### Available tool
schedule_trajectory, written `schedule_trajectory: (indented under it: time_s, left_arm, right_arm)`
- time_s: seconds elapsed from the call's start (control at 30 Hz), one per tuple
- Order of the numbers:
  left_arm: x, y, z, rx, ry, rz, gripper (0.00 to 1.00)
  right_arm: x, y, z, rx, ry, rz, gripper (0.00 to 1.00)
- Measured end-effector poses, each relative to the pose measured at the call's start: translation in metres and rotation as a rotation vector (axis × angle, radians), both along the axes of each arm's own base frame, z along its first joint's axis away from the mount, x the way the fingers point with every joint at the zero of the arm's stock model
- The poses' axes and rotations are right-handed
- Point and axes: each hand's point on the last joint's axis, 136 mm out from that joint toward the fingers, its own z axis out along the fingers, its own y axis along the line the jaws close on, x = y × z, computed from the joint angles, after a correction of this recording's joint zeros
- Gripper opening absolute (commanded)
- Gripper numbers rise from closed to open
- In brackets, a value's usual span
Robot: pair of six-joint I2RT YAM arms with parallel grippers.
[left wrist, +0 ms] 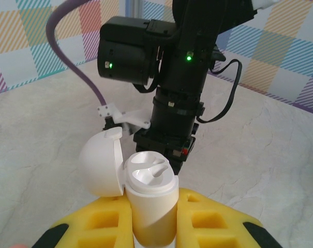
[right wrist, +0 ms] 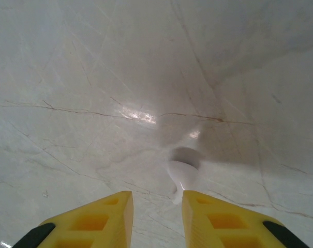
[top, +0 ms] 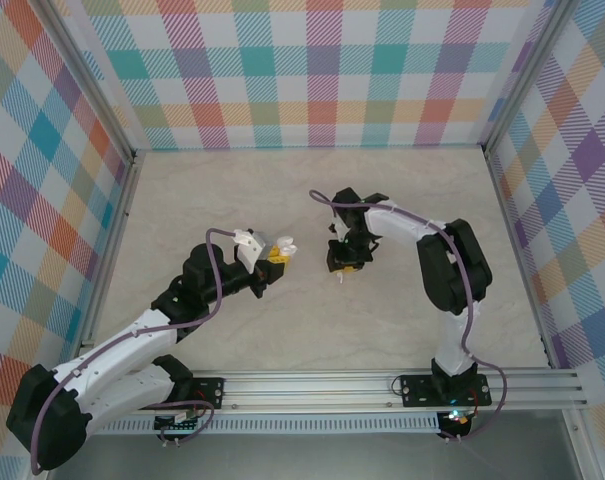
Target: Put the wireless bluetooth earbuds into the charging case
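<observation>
A white charging case (left wrist: 149, 182) stands upright, and my left gripper (left wrist: 152, 202) is shut on its body between yellow fingers (left wrist: 213, 219). Its round lid (left wrist: 101, 163) is swung open to the left, and both stem-shaped sockets look empty. In the top view the left gripper (top: 274, 256) holds the case (top: 282, 243) mid-table. One white earbud (right wrist: 182, 173) lies on the table just ahead of my right gripper (right wrist: 157, 200), close to its right fingertip. That gripper is open and points down at the table. In the top view the earbud (top: 338, 279) sits right under the right gripper (top: 344, 264).
The right arm's black wrist (left wrist: 172, 88) stands close in front of the held case. Pale marble tabletop (top: 282, 190) spreads around both grippers. Plaid walls (top: 322, 70) and metal frame posts close in the back and sides.
</observation>
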Motion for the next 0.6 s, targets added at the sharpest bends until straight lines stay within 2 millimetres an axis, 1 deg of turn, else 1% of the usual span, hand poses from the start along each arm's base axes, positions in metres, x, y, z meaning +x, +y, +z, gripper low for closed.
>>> schedule_trajectory:
  time_s: [0.07,0.17,0.4,0.6]
  left_arm:
    - [0.0,0.0,0.0,0.001,0.0,0.0,0.0]
    - [-0.002,0.002,0.002,0.0,-0.005,0.0,0.0]
    - [-0.005,0.007,0.0,0.006,-0.019,0.012,0.0]
    - [-0.005,0.008,0.0,0.007,-0.02,0.015,0.0]
  right_arm:
    - [-0.002,-0.001,-0.004,-0.012,0.011,0.005,0.31]
    - [-0.004,0.0,-0.005,-0.02,0.017,0.014,0.31]
    - [0.005,0.001,0.002,-0.027,-0.014,0.014,0.3]
    - [0.006,-0.001,0.002,-0.04,-0.021,0.015,0.3]
